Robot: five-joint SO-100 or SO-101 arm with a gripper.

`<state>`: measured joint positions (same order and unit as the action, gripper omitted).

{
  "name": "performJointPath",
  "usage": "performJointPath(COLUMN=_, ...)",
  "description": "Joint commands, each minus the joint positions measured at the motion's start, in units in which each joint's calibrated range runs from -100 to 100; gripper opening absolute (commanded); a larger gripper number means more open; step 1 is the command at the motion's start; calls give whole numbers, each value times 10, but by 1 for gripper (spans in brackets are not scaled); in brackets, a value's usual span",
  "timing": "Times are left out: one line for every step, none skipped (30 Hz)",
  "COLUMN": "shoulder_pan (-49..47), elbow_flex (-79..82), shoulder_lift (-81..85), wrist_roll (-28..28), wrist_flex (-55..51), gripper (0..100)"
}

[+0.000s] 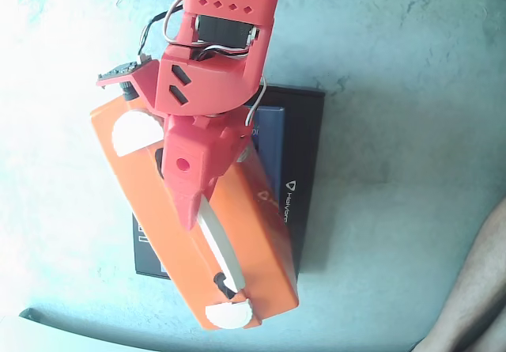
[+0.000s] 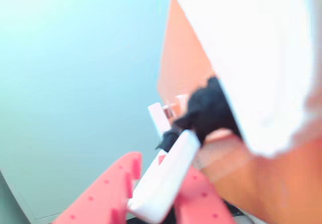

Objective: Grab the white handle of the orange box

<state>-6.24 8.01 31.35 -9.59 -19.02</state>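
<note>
1. The orange box (image 1: 245,233) is a bright orange rectangular case. A white half-round latch (image 1: 136,133) sits near its upper end and another latch (image 1: 231,314) at its lower end in the fixed view. The white handle (image 1: 221,245) is a slim, slightly bowed bar running between them, with a black bracket (image 1: 224,285) at its lower end.
2. The box lies partly on a flat black box (image 1: 304,178) with white lettering, which rests on a pale blue-grey mottled surface (image 1: 411,67) (strongly lit at the left). A dark shape crosses the corner at about 4 o'clock in the fixed view.
3. The box's long axis runs from about 11 o'clock to 5 o'clock in the fixed view, and the handle lies along the same line, near the frame's centre.
4. The red gripper (image 1: 194,210) comes in from 12 o'clock. In the wrist view its two red fingers (image 2: 108,194) sit on either side of the handle (image 2: 166,178), closed narrowly around the bar and touching it.
</note>
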Motion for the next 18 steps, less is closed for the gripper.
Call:
performJointPath(shoulder_pan=-10, elbow_flex=217, shoulder_lift=7, wrist_roll=-17, wrist_flex=-36, gripper=1)
performJointPath(shoulder_pan=-10, elbow_flex=245, shoulder_lift=27, wrist_roll=-20, wrist_flex=-36, gripper=1)
performJointPath(shoulder_pan=-11, elbow_flex=269, shoulder_lift=47, wrist_roll=-25, wrist_flex=-36, gripper=1)
performJointPath(shoulder_pan=-11, elbow_flex=293, shoulder_lift=69, wrist_roll=-30, wrist_flex=-36, gripper=1)
performJointPath(shoulder_pan=-9, elbow_flex=323, shoulder_lift=94, wrist_roll=-34, wrist_flex=-36, gripper=1)
performJointPath(shoulder_pan=-9, elbow_flex=350, shoulder_lift=118, wrist_roll=-37, wrist_flex=-36, gripper=1)
performJointPath(shoulder_pan=-8, elbow_flex=378, shoulder_lift=142, wrist_roll=-40, wrist_flex=-37, gripper=1)
performJointPath(shoulder_pan=-7, elbow_flex=408, shoulder_lift=167, wrist_roll=-43, wrist_flex=-41, gripper=1)
performJointPath(shoulder_pan=-5, elbow_flex=444, shoulder_lift=198, wrist_roll=-48, wrist_flex=-42, gripper=1)
performJointPath(shoulder_pan=-5, elbow_flex=474, shoulder_lift=227, wrist_roll=-52, wrist_flex=-42, gripper=1)
performJointPath(shoulder_pan=-5, elbow_flex=507, shoulder_lift=258, wrist_roll=-57, wrist_flex=-42, gripper=1)
performJointPath(shoulder_pan=-5, elbow_flex=535, shoulder_lift=284, wrist_roll=-61, wrist_flex=-42, gripper=1)
performJointPath(shoulder_pan=-4, elbow_flex=564, shoulder_lift=311, wrist_roll=-63, wrist_flex=-42, gripper=1)
performJointPath(shoulder_pan=-4, elbow_flex=585, shoulder_lift=331, wrist_roll=-63, wrist_flex=-43, gripper=1)
performJointPath(shoulder_pan=-4, elbow_flex=608, shoulder_lift=353, wrist_roll=-63, wrist_flex=-43, gripper=1)
performJointPath(shoulder_pan=-4, elbow_flex=627, shoulder_lift=371, wrist_roll=-64, wrist_flex=-43, gripper=1)
performJointPath(shoulder_pan=-4, elbow_flex=651, shoulder_lift=390, wrist_roll=-67, wrist_flex=-43, gripper=1)
performJointPath(shoulder_pan=-5, elbow_flex=671, shoulder_lift=406, wrist_roll=-72, wrist_flex=-44, gripper=1)
